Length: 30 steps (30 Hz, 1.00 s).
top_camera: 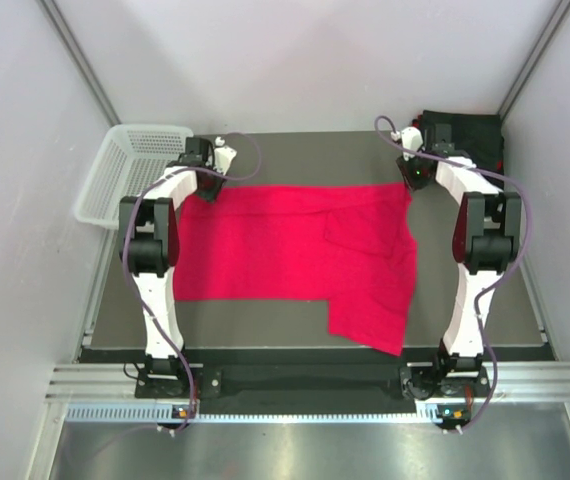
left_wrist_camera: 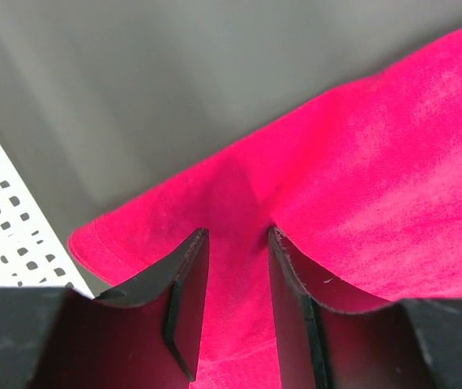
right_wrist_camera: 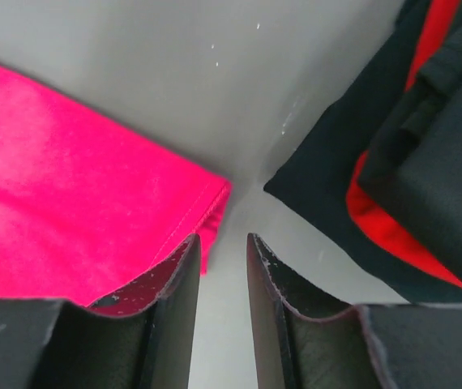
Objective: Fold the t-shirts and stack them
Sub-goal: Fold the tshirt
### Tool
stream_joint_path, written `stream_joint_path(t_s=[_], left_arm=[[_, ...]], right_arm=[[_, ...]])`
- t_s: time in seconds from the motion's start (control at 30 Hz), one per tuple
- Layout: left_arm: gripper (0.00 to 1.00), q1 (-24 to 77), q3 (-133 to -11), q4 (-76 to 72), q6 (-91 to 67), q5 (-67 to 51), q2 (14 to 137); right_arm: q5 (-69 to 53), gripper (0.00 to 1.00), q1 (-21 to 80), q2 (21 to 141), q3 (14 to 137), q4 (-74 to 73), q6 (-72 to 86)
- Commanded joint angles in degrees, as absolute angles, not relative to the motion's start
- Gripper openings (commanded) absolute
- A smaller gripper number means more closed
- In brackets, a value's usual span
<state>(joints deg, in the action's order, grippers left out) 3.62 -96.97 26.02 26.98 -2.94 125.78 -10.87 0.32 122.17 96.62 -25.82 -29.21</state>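
One red shirt (top_camera: 285, 245) lies spread on the table (top_camera: 305, 150). One stack of black shirts (top_camera: 470, 135) sits in the far right corner. Their number cannot be made out, and a red strip shows among them. One basket (top_camera: 130, 165) stands far left. The left jaws, part open, straddle a raised fold at the red shirt's far left edge, and it cannot be told whether they grip it. The right jaws, narrowly open, hold nothing beside its far right corner.

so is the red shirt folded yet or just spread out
Mostly spread: the bright crimson cloth t-shirt lies flat across the grey table, with its far side, sleeve included, doubled over along its whole length.
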Motion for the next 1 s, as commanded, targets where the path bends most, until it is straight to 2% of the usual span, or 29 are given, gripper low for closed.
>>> stream_joint_path(t_s=[0.0, 0.33, 0.5, 0.77, 0.83, 0.9, 0.97], left_arm=[[0.4, 3.95, -97.56, 23.91, 27.86, -1.23, 126.39], [0.4, 4.39, -95.8, 23.91, 28.92, -0.53, 125.77], [0.4, 4.92, -96.07, 23.73, 29.35, -0.53, 125.86], [0.39, 5.1, -95.8, 23.64, 29.44, -0.53, 125.33], [0.39, 5.27, -95.54, 23.64, 29.53, 1.21, 125.16], [0.39, 5.45, -95.36, 23.73, 29.53, 1.49, 125.07], [0.39, 5.62, -95.01, 23.47, 29.79, 1.93, 124.81]], right_arm=[[-11.16, 0.31, 0.44, 124.89, 99.93, -24.17, -28.12], [-11.52, 0.37, 0.44, 128.76, 104.67, -25.48, -27.51], [-11.95, 0.27, 0.44, 129.55, 105.55, -27.24, -28.04], [-14.33, 0.27, 0.44, 137.8, 116.53, -40.86, -28.92], [-14.5, 0.22, 0.53, 139.65, 119.6, -43.23, -29.18], [-14.68, 0.09, 0.44, 140.53, 121.19, -44.12, -29.27], [-14.59, 0.04, 0.44, 140.62, 121.81, -43.86, -29.27]])
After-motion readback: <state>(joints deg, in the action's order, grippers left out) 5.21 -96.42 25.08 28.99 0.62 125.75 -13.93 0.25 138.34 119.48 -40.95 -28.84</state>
